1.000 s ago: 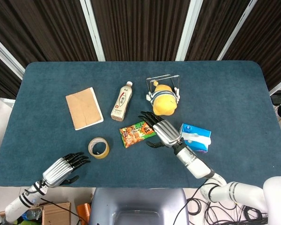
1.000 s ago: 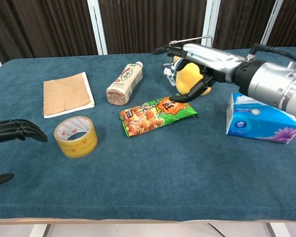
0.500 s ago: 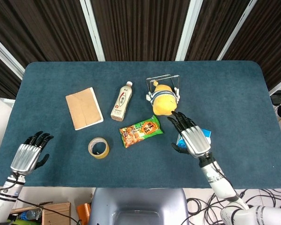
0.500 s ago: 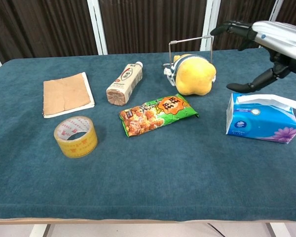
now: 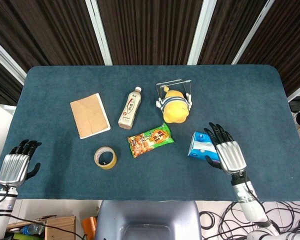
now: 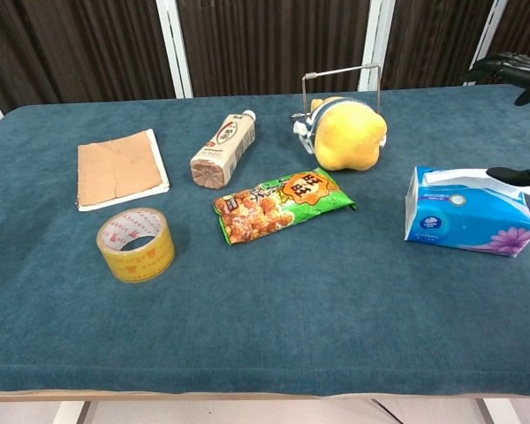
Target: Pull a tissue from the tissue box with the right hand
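Hovering right hand point(image 5: 229, 154) over tissue box point(image 6: 464, 218), fingers spread, empty.
Shifted rightward off the snack side; tissue point(image 6: 477, 177) untouched.

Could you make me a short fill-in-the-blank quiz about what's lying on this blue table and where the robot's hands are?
1. The roll of yellow tape lies nearest the robot's ____ hand.
2. The robot's right hand is open at the blue tissue box, from whose top a ____ tissue sticks out.
3. The green snack packet lies between the tape and the ____ plush toy.

Missing words: left; white; yellow
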{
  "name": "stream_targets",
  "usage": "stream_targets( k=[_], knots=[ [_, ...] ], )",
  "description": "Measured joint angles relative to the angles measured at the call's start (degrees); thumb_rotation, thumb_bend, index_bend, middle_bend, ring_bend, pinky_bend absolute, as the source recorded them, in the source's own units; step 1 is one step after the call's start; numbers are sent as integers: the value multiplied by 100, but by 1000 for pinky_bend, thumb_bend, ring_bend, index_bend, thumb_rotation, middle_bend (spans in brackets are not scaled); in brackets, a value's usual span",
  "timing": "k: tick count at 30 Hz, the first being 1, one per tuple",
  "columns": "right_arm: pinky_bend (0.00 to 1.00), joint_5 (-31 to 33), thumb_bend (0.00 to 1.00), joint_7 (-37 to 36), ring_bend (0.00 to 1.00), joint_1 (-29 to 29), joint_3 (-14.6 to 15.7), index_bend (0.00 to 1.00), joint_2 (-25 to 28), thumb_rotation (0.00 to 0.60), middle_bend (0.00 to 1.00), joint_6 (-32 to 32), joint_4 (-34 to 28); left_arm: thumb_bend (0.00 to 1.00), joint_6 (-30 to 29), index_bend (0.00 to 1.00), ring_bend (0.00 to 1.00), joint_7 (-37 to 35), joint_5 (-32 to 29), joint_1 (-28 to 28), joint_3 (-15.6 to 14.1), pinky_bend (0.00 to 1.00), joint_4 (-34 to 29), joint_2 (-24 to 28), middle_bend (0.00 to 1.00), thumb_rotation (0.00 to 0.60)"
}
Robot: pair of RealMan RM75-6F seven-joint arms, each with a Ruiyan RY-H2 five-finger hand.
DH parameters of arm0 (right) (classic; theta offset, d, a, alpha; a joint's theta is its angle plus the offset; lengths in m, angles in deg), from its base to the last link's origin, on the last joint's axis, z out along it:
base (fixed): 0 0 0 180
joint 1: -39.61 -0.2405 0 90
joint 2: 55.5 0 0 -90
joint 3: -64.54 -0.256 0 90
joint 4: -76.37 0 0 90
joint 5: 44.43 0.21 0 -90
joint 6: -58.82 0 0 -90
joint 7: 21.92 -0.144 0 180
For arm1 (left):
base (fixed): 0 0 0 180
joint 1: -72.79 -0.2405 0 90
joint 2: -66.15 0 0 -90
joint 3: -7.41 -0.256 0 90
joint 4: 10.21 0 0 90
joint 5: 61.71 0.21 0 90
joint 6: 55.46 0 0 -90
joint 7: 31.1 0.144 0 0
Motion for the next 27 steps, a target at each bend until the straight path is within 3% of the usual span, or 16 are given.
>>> stream_targets(
  k=[15,27],
  knots=[
    [198,130,194,-431,28,152,-107,215,-352,600,23,-283,995,352,203,251,148,-176,297,49,-100,333,-4,20,220,600],
    [183,160,194,-349,28,215,-176,359,-567,600,24,-402,1345,352,265,251,153,-226,375,52,-109,333,1,21,224,600]
  ],
)
